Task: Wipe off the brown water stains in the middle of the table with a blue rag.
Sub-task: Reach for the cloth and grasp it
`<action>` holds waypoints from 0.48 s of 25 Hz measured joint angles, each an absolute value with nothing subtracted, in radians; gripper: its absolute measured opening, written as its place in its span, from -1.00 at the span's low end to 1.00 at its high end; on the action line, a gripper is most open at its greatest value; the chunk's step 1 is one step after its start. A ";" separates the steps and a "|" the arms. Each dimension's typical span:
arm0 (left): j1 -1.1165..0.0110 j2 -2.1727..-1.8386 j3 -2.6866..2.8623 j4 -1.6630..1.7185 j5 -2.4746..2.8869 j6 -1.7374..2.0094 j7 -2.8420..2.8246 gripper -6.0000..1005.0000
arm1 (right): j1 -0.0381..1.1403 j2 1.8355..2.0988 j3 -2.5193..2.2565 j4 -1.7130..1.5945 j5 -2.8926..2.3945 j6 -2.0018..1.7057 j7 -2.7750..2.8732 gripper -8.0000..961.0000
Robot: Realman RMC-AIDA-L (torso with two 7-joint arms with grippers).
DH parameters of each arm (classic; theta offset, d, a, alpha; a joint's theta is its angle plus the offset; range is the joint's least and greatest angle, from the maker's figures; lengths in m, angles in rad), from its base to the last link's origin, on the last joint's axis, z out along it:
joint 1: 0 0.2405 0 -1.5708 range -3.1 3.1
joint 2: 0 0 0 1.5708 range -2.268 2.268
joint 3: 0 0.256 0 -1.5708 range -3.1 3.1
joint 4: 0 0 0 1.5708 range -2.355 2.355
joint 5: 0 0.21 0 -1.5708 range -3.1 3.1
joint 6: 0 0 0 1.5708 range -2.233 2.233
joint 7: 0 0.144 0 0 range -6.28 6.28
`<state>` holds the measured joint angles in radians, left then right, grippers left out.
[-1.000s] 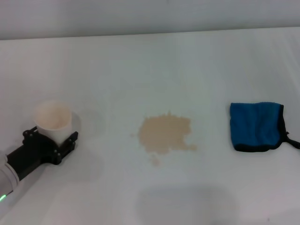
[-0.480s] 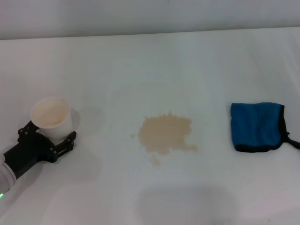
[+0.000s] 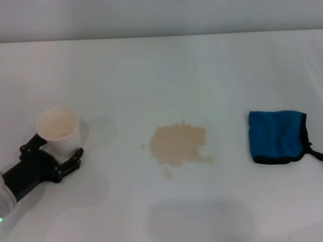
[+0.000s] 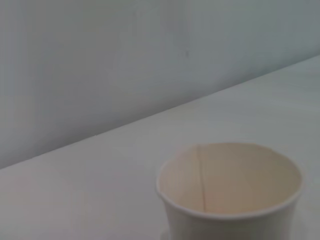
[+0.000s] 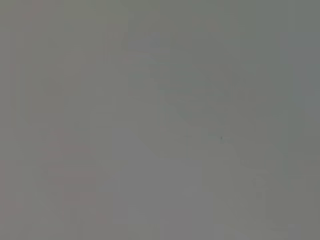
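Note:
The brown water stains lie as a tan, ragged puddle in the middle of the white table. The blue rag lies folded and flat at the right, its black loop toward the right edge, with nothing touching it. My left gripper is low at the left, open, its black fingers flanking the base of a white paper cup that stands upright on the table. The left wrist view shows that cup close up, tan inside. My right gripper is out of view; its wrist view shows only plain grey.
The table's far edge meets a grey wall at the back. The paper cup at the left is the only other object on the surface.
My left gripper has opened wider at the cup's base. The cup has shifted only slightly and stands on the table. Stains and rag are unchanged.

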<state>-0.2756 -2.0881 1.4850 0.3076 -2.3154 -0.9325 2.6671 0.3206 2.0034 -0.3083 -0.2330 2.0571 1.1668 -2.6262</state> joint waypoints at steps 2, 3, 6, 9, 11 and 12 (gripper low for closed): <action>-0.246 -2.088 1.483 0.325 -2.320 -0.945 2.673 0.75 | 0.321 2.003 -0.308 -0.233 2.057 1.165 -2.626 0.35; -0.234 -2.088 1.483 0.330 -2.326 -0.951 2.673 0.75 | 0.320 2.003 -0.308 -0.233 2.057 1.164 -2.626 0.35; -0.199 -2.085 1.481 0.340 -2.358 -0.971 2.687 0.74 | 0.318 2.003 -0.308 -0.233 2.057 1.162 -2.626 0.35; -0.168 -2.084 1.479 0.343 -2.390 -1.003 2.712 0.75 | 0.318 2.003 -0.308 -0.233 2.057 1.162 -2.626 0.35; -0.147 -2.084 1.479 0.344 -2.404 -1.028 2.722 0.75 | 0.318 2.003 -0.308 -0.233 2.057 1.162 -2.626 0.35; -0.136 -2.084 1.479 0.344 -2.415 -1.043 2.724 0.75 | 0.318 2.003 -0.308 -0.233 2.057 1.162 -2.626 0.35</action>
<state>-0.1364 -2.0845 1.4789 0.3442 -2.4150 -1.0427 2.7243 0.3177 2.0034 -0.3083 -0.2332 2.0571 1.1616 -2.6262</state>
